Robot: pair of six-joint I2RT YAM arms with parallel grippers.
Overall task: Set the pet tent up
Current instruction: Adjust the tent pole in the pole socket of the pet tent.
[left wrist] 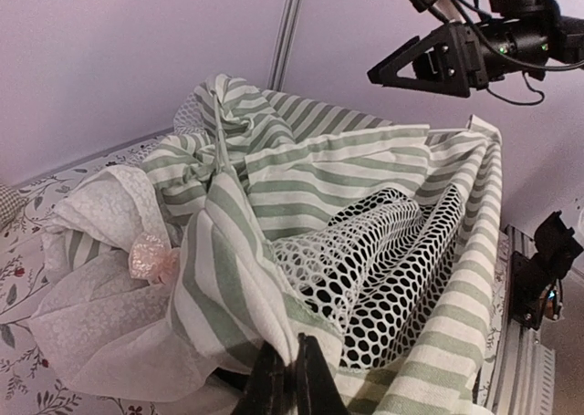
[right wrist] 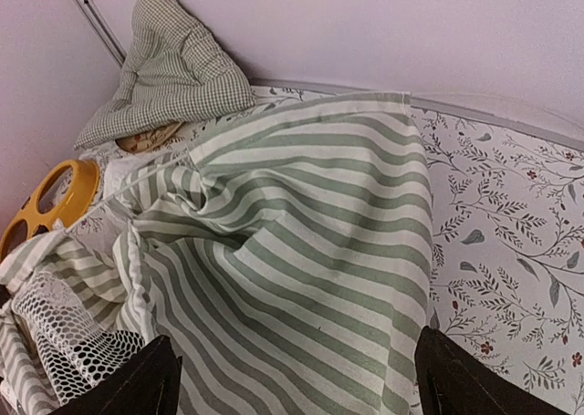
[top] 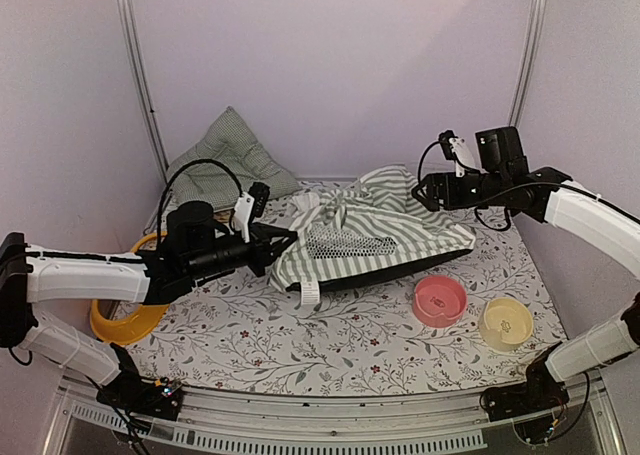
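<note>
Seemingly to anchor it, the left end effector (top: 288, 242) pinches the tent (top: 395, 230) while the right end effector (top: 420, 191) hovers spread.

no legible text, labels or numbers visible

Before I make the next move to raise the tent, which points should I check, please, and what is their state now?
1. Grip by left end effector on tent: ok, shut on a striped fold.
2. Readiness of right end effector: ok, open above the tent's far corner, holding nothing.
3. Tent standing: not ok, it lies collapsed.
4. Where the poles are: cannot tell, none shows.
5. Space beside tent: probably not ok, pink bowl sits close to its near edge.
</note>
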